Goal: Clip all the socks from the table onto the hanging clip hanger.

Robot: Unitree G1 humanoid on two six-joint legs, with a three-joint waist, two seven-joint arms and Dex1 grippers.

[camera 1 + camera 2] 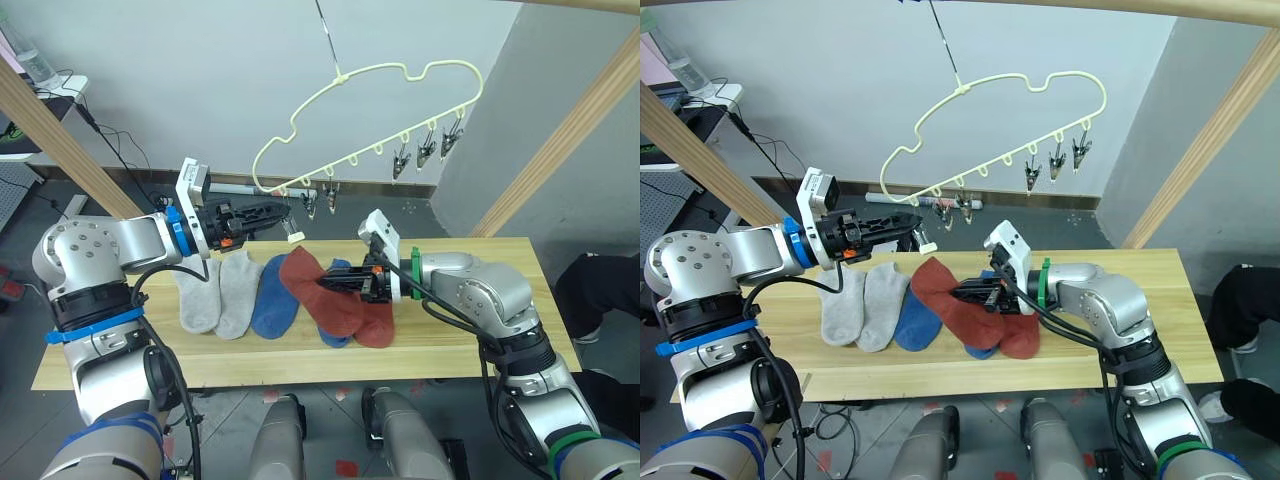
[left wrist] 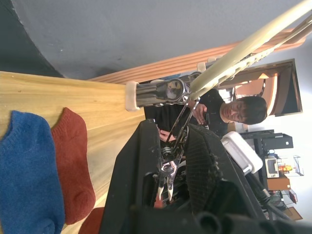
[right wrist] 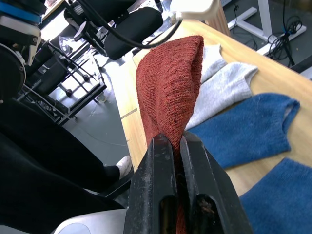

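Right wrist view: right gripper pinches a rust-red sock; left gripper grips a clip.

second blue sock mostly under red socks

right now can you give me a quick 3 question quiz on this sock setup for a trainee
1. True or false: the right tool is shut on a rust-red sock.
2. What is the left tool gripping? A) a grey sock B) a clip on the clip hanger C) nothing
3. How many light grey socks lie on the table?

Key
1. True; the right wrist view shows its fingers pinching the sock.
2. B; the left wrist view shows a silver clip between its fingers.
3. Two, side by side.
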